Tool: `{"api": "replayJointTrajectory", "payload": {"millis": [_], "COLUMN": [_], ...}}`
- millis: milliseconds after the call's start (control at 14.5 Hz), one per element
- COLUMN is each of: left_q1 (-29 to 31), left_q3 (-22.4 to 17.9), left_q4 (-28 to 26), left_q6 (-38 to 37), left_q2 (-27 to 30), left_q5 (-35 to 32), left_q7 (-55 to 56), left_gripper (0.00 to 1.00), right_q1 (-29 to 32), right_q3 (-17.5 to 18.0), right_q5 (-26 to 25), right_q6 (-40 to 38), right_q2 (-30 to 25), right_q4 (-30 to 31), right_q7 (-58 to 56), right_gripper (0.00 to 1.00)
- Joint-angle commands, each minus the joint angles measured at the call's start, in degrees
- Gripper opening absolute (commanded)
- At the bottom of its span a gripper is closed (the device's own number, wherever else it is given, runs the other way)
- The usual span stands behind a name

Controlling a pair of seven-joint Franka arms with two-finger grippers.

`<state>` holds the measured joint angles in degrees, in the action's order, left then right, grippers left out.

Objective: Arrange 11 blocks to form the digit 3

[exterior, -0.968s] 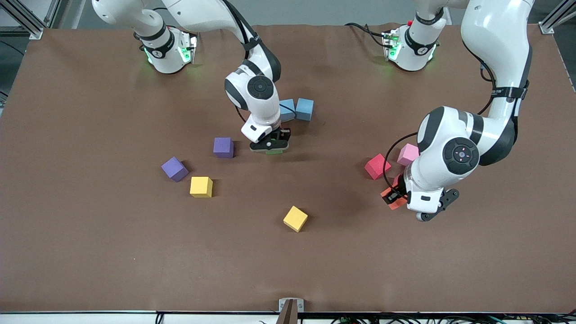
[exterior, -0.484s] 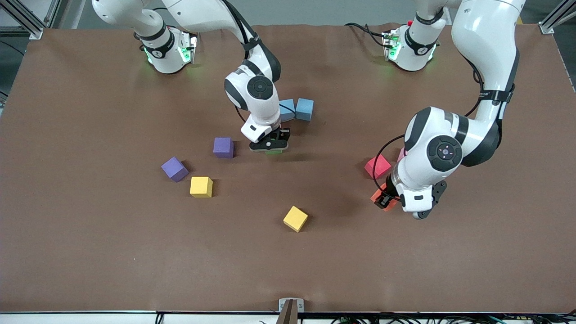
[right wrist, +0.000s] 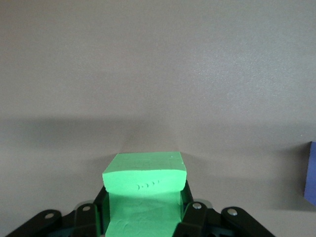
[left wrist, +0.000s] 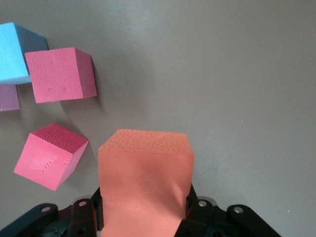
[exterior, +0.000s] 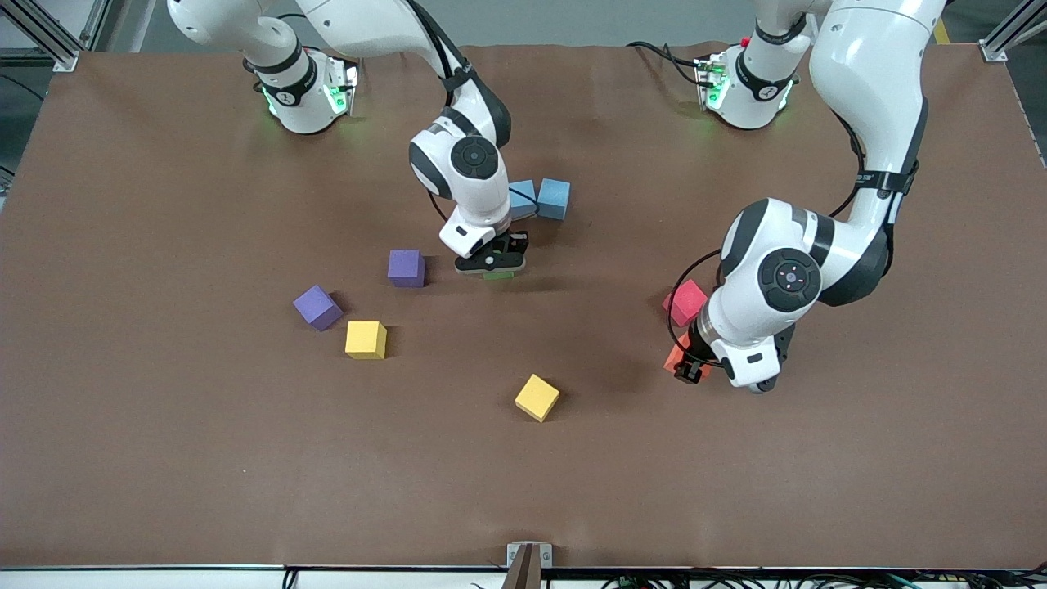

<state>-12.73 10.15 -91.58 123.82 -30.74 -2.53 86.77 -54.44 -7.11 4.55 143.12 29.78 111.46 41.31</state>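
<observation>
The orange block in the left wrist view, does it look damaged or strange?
No. The orange block looks ordinary and undamaged where the left claw is shut on it. The red block beside it sits askew.

The right tool (exterior: 492, 263) is pointing straight down near mid-tabletop, fingers clamped on a green block. The left tool (exterior: 689, 366) is hanging higher, pointing down, its fingers gripping too.

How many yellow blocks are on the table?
2. One yellow block sits beside a purple block toward the right arm's end. The other yellow block lies alone near the table's middle, closest of all to the front camera. None looks hidden.
</observation>
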Motion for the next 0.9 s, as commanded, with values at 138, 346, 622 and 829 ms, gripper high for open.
{"api": "replayJointTrajectory", "payload": {"millis": [138, 346, 622, 829], "left_q1": [-0.37, -0.54, -0.90, -1.16], "left_q3": [-0.30, -0.30, -0.39, -0.39], "left_q4": [0.00, 0.00, 0.00, 0.00], "left_q6": [0.46, 0.46, 1.51, 2.57], "left_q2": [0.24, 0.24, 0.24, 0.07], "left_q5": [0.07, 0.07, -0.02, -0.02], "left_q7": [1.82, 5.22, 16.11, 23.50], "left_gripper": [0.50, 0.50, 0.50, 0.50], "right_q1": [-1.11, -1.11, -1.11, -1.28], "right_q3": [-0.27, -0.27, -0.36, -0.36], "right_q5": [0.90, 0.90, 0.90, 0.90], "right_q6": [0.58, 0.67, 0.67, 1.02], "right_q2": [-2.27, -2.36, -2.36, -2.27], "right_q4": [2.80, 3.76, 3.94, 3.94], "right_q7": [1.31, 1.31, 1.49, 2.37], "right_gripper": [0.04, 0.04, 0.04, 0.04]}}
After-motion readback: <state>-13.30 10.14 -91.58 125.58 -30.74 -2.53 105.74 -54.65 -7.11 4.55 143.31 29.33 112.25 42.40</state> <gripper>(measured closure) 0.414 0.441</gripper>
